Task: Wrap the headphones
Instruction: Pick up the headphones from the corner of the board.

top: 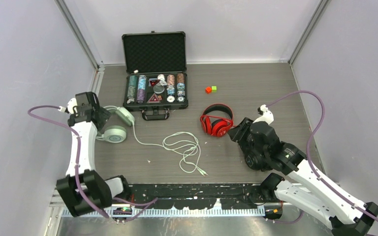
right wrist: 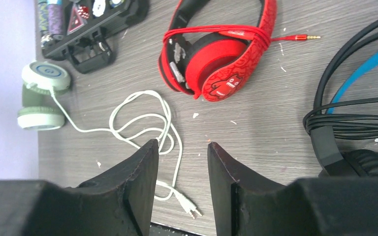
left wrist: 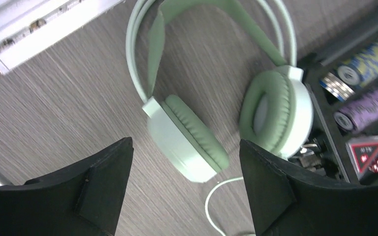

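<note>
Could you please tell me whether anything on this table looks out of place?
The white cable of the green headphones sprawls in loose loops in front of the case, whereas the red headphones have theirs wound on. Two small cubes lie stray beside it.

Plain pale walls (top: pixel 226 29) stand behind and on both sides of the gray, wood-look tabletop (top: pixel 266 93), evenly lit.

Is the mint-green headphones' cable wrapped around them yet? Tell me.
No, the white cable trails off the mint-green headphones in loose loops across the table.
</note>
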Controlling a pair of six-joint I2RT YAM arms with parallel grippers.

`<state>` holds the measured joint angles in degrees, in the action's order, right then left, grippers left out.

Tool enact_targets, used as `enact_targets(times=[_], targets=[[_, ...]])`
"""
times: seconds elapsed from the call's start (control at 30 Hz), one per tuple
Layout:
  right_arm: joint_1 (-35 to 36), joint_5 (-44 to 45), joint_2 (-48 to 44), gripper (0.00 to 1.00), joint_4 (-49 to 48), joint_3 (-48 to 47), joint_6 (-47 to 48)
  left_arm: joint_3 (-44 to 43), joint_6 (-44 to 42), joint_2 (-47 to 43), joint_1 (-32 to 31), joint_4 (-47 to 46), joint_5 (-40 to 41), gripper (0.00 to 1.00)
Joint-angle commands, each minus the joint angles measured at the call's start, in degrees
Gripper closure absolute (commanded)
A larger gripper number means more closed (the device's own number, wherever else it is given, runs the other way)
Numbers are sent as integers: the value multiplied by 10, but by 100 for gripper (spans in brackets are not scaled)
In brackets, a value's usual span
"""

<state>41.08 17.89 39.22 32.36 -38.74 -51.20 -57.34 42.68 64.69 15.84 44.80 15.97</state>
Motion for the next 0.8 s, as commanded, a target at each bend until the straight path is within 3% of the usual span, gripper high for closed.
enact_targets(times=[0.0,0.17,0.5,0.67,0.77], targets=[[2,-25,-31,53,26,-37,36,1,74,62,17,-18,1,18],[1,1,-64,51,54,-61,58,-26,89,136,18,7,-12,15],[2,-2,-67,50,58,-81,61,11,126,155,17,-4,-20,19],[2,-3,-66,50,61,-93,48,25,131,164,17,-11,-29,28],[2,-4,-71,50,61,-93,38,32,138,159,18,-8,-21,39]])
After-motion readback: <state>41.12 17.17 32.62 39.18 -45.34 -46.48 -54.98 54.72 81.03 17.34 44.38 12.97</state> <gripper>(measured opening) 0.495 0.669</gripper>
